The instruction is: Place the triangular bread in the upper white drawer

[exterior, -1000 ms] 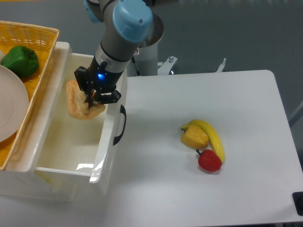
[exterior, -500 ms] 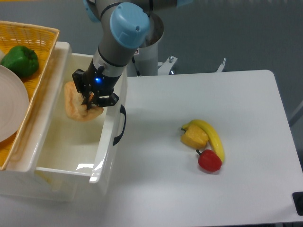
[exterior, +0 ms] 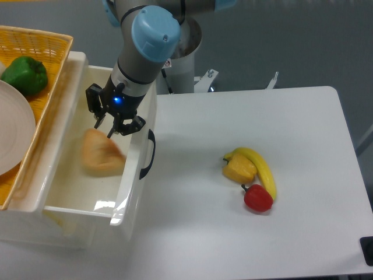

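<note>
End effector (exterior: 111, 125) is hanging over the upper white drawer (exterior: 133, 175), fingers spread and released, gripping nothing. Its black fingertips are pointing down, just above the triangular bread (exterior: 100, 153), apart from it. A blue light is glowing on the wrist housing.

Near to far: the drawer's front panel with the curved black handle (exterior: 147, 154) is facing the desk (exterior: 245, 245). The triangular bread is falling inside the drawer, toward its floor; its outline is looking blurred. The arm (exterior: 145, 49) is reaching down from behind at a slant, grey links and a light-blue joint cap leaning toward the drawer.

On the white desk, well apart from the drawer, a banana (exterior: 261, 168), a yellow pepper (exterior: 239, 169) and a red pepper (exterior: 258, 198) are sitting in a tight cluster, touching one another. At left, a yellow woven basket (exterior: 41, 44) is resting over the drawer unit, holding a green pepper (exterior: 24, 74) and the edge of a white plate (exterior: 13, 125). Behind, the arm's white base (exterior: 185, 73) is standing at the desk's far edge against a plain grey wall (exterior: 280, 35).
</note>
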{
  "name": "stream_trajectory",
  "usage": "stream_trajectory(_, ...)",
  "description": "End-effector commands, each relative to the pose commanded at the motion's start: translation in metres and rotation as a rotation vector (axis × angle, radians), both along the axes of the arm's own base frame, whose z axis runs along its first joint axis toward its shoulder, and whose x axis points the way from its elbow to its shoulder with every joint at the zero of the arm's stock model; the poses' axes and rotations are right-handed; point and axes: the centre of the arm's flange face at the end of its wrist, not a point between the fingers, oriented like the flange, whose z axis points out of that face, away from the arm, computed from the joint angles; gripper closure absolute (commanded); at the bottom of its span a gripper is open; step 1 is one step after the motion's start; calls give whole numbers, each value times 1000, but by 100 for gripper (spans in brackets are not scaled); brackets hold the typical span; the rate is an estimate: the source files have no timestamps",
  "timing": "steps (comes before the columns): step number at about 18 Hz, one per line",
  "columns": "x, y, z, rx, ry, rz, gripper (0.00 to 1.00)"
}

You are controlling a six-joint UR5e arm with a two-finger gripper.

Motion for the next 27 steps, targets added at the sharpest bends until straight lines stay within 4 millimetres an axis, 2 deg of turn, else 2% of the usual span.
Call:
stream_trajectory(6, 1, -5, 8, 12, 12, -8, 43)
stream_trajectory(13, 5, -20, 33, 44, 40, 3, 44)
stream_trajectory(20, -65, -58, 45, 86, 91, 87, 42)
stream_trajectory(21, -71, -61, 44, 87, 94, 94, 35)
stream_trajectory(23, -88, -73, 40, 81, 102, 113, 30)
stream_trajectory(24, -95, -79, 39, 68, 116, 118, 23)
stream_trajectory(26, -106, -83, 33, 54, 133, 113, 1)
stream_trajectory(27, -110, -85, 32, 48, 141, 109, 0)
